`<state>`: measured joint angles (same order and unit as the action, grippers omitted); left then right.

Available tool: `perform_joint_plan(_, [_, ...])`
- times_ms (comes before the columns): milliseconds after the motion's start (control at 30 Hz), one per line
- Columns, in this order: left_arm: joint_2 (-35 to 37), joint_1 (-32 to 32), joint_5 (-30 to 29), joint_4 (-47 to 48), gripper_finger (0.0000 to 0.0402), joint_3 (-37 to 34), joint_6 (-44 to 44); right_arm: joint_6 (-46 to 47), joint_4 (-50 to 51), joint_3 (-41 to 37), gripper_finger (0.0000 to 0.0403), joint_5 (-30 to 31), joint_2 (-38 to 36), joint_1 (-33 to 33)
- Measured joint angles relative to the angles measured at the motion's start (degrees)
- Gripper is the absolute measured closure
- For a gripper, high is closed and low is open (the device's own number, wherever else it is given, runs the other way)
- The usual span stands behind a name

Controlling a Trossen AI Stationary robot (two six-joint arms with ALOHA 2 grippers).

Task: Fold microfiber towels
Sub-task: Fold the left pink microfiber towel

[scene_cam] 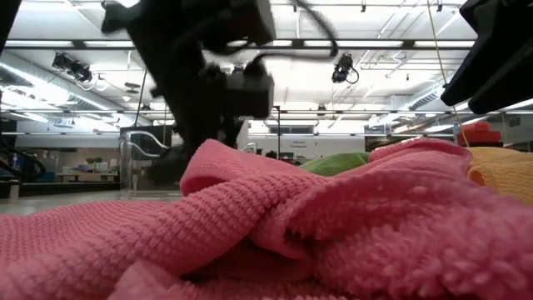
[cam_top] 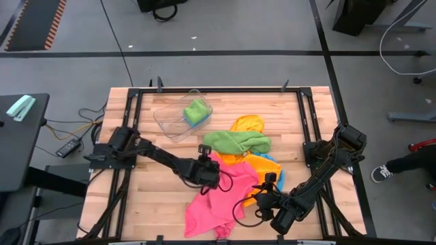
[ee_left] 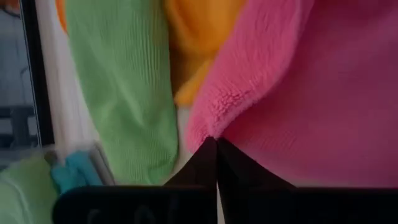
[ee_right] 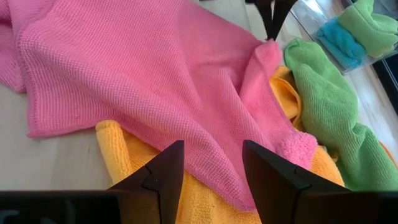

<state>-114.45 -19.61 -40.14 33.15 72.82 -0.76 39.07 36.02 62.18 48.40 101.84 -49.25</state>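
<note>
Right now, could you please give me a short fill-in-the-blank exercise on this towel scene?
1. The left claw is shut on a corner of the ____ towel.
2. The right claw hovers with its fingers ____.
3. The clear tub holds a folded ____ towel above a blue one.

Missing words: pink; open; green

No text, label, brand, number or sign can be read in any of the four views. The towels show only plain cloth, the arms show only dark unmarked surfaces, and the far room in the low view is too indistinct to give any lettering.
</note>
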Motion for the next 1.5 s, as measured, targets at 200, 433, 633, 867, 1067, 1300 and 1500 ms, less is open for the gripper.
perform_joint_plan(200, [1.5, -2.4, 2.6, 9.8, 0.0397, 7.6, 1.6, -1.2, -0.7, 0.0, 0.023, 0.3, 0.0, 0.0])
perform_joint_plan(433, [1.5, -2.0, 16.0, 15.9, 0.039, 16.4, 14.1, -2.6, -2.9, 0.0, 0.023, 1.3, 0.0, 0.0])
perform_joint_plan(633, [1.5, -2.4, 17.8, 21.7, 0.0397, 23.2, 20.2, -5.7, -7.7, 0.0, 0.023, 5.8, 0.0, 0.4])
perform_joint_plan(867, [1.6, -0.1, 28.8, 18.2, 0.0389, 29.4, 26.1, -11.0, -12.7, 0.0, 0.0225, 6.4, 0.0, 1.2])
perform_joint_plan(1067, [1.5, 4.0, 36.1, 14.8, 0.0395, 29.5, 30.3, -13.7, -20.3, 0.0, 0.0211, 1.2, 0.5, -2.2])
perform_joint_plan(1300, [1.5, 9.3, 39.9, 10.7, 0.0387, 29.5, 27.0, -17.6, -30.2, 0.0, 0.0209, 0.4, 5.6, -3.8])
perform_joint_plan(1500, [1.8, 12.8, 41.4, 2.1, 0.0392, 29.5, 23.3, -13.8, -28.3, 0.0, 0.0209, 2.5, 6.2, -3.4])
